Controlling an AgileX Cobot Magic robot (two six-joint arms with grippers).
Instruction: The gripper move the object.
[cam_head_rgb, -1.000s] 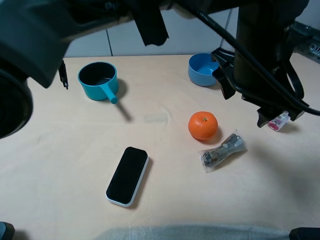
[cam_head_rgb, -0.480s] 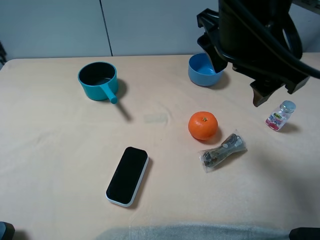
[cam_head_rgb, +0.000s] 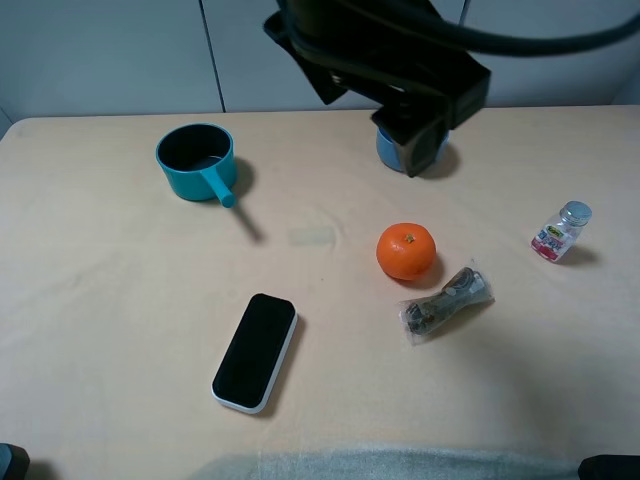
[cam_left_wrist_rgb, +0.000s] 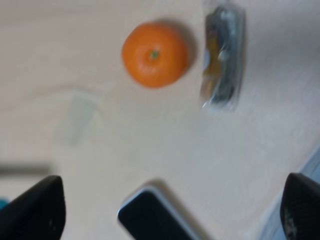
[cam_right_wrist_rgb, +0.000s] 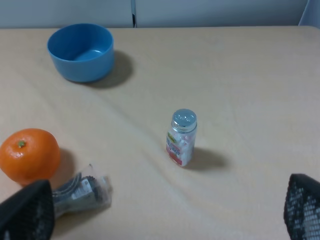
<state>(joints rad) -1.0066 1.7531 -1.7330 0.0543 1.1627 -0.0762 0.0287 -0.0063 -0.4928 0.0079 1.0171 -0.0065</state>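
Observation:
The object, a clear crinkly packet (cam_head_rgb: 446, 303) with dark contents, lies flat on the table just right of and below an orange (cam_head_rgb: 406, 250). It also shows in the left wrist view (cam_left_wrist_rgb: 222, 55) and in the right wrist view (cam_right_wrist_rgb: 82, 194). A large black arm (cam_head_rgb: 385, 60) hangs high over the back middle of the table, far from the packet. My left gripper (cam_left_wrist_rgb: 170, 210) is open and empty, high above the packet. My right gripper (cam_right_wrist_rgb: 165, 210) is open and empty, with the packet near one finger (cam_right_wrist_rgb: 25, 210).
A black phone-like slab (cam_head_rgb: 255, 351) lies front left. A teal pot (cam_head_rgb: 197, 160) stands back left. A blue bowl (cam_head_rgb: 385, 150) is partly behind the arm. A small bottle with a pink label (cam_head_rgb: 559, 232) stands at the right.
The black arm has swung from the right side to the back middle, uncovering the bottle. Another part of the same arm left the view a second ago. No object on the table moved.

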